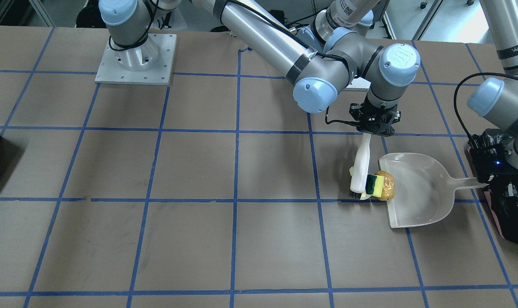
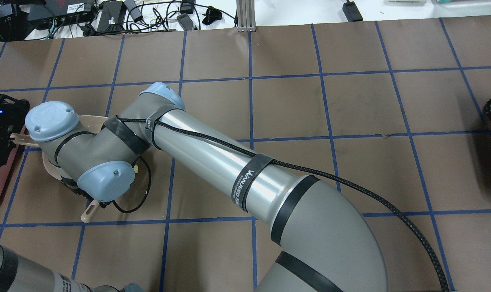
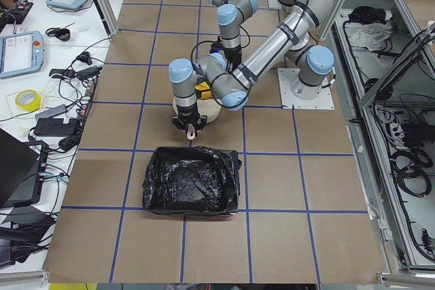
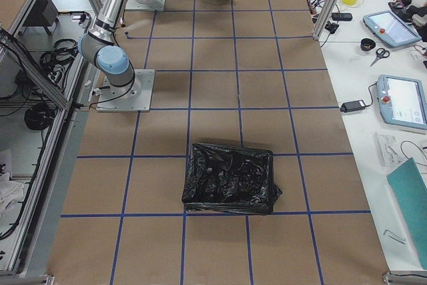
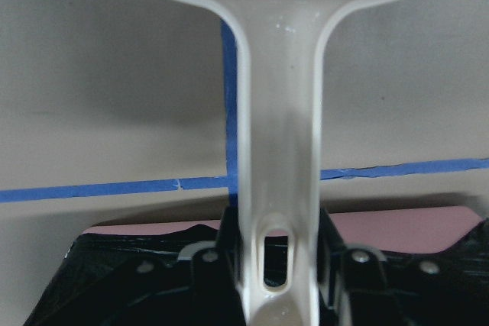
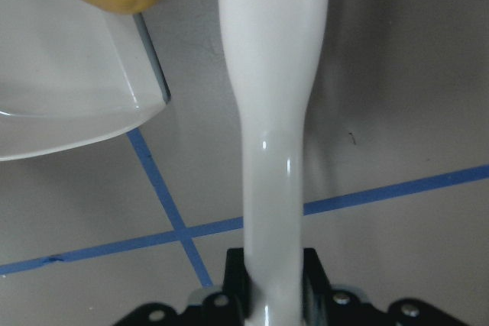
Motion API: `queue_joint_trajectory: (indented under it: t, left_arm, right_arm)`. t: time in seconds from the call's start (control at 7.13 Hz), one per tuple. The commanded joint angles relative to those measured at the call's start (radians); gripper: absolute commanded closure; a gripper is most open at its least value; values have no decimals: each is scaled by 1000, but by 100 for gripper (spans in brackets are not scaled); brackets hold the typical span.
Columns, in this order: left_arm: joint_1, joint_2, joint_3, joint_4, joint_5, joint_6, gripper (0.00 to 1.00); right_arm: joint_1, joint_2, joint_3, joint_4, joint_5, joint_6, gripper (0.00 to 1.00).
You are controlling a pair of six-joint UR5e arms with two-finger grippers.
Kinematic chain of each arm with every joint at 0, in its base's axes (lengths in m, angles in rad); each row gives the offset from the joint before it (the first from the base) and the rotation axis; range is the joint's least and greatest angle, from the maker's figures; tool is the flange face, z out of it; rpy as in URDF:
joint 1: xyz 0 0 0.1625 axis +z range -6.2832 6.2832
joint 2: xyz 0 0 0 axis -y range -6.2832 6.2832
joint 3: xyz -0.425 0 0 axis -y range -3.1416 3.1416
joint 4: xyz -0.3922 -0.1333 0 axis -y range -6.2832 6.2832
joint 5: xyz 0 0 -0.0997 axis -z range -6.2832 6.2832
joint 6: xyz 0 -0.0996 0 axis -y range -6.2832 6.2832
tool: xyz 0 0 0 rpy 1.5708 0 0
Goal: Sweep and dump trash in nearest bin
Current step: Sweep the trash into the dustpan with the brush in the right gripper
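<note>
Right end effector (image 1: pixel 373 128), right of centre in the front-facing view, is clamped on the white handle of the brush (image 1: pixel 361 167). The bristles are down on the worktop (image 1: pixel 156 171), pressing a green-and-yellow sponge (image 1: pixel 373 184) and a tan lump of trash (image 1: pixel 386 185) against the lip of the dustpan (image 1: pixel 421 192). The tan lump lies across the lip, while the sponge sits just outside it. A pale scrap (image 1: pixel 352 171) peeks out beside the brush head, though what it is cannot be told.

At the frame's right edge the left end effector (image 1: pixel 481 182) grips the dustpan's handle. The pink-sided bin (image 1: pixel 513 209) with its black liner sits close behind that grip.

The sweep looks about half done, and it probably goes best as a low, straight push toward the pan's back wall. The bristles should stay flat on the worktop so the sponge rolls in rather than skipping over them. The left arm likely needs to brace the pan and keep its lip pressed down, or the sponge may wedge underneath. Lifting should wait until both pieces sit deep in the pan. The pale scrap may call for a second stroke.
</note>
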Motion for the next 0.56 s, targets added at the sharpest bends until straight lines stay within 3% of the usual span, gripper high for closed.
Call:
queue_joint_trajectory:
  t: [0.0,0.42]
  left_arm:
    - [0,-5,0,2,0,0,100]
    - [0,-5,0,5,0,0,100]
  right_arm:
    - [2,74,-101,-1,4,25,100]
    - [2,102,-171,-46,43,33,100]
